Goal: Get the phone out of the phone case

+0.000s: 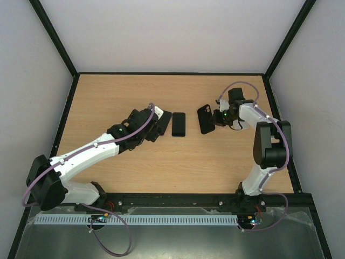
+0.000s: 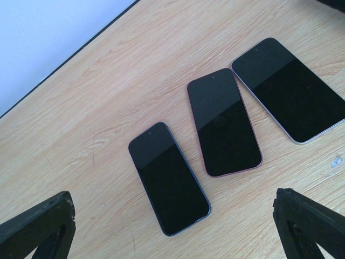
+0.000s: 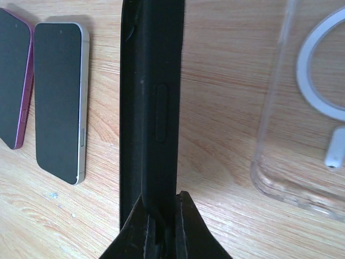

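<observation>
Phone case black, top view: back face up, pinched by right gripper; left gripper left of it. Left wrist: jaws wide, empty, above bare phones. Right wrist: clamped case; we cannot tell if phone sits inside

Place: robot lab bench
Walls: white panels, black frame
Floor: wooden table with a mounting rail
</observation>
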`<move>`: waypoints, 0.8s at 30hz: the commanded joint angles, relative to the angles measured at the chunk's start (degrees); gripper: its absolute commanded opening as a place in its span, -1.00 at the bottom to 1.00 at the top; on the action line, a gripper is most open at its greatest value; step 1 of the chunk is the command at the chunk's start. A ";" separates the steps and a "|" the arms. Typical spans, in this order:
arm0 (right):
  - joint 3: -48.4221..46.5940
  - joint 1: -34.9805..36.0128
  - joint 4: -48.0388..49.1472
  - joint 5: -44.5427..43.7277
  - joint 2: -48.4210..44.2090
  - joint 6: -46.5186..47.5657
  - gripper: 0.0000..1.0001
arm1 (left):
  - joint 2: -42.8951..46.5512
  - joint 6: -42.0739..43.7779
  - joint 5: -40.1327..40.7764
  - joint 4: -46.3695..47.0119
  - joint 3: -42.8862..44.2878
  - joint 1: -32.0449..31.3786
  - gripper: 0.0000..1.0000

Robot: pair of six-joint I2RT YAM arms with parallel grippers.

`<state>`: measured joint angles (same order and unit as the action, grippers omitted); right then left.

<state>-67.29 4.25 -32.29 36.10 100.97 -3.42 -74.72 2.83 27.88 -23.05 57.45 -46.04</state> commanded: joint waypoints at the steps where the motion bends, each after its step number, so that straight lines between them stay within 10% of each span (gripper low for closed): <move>1: 0.49 0.06 3.33 3.80 2.59 -1.35 -0.94 | 2.74 -0.81 -1.10 1.68 -0.71 1.09 0.99; 10: 1.17 0.06 3.96 -2.01 0.08 -0.87 -0.30 | 1.83 -1.40 -1.88 1.70 -0.41 2.71 0.99; 24: 3.93 -0.12 2.30 -5.81 -10.84 2.29 -0.32 | 3.30 -2.79 0.70 2.74 -1.00 4.31 0.99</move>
<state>-63.83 4.23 -29.36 32.14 95.53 -2.52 -73.01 1.30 26.59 -21.34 57.06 -42.28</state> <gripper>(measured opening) 0.348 0.997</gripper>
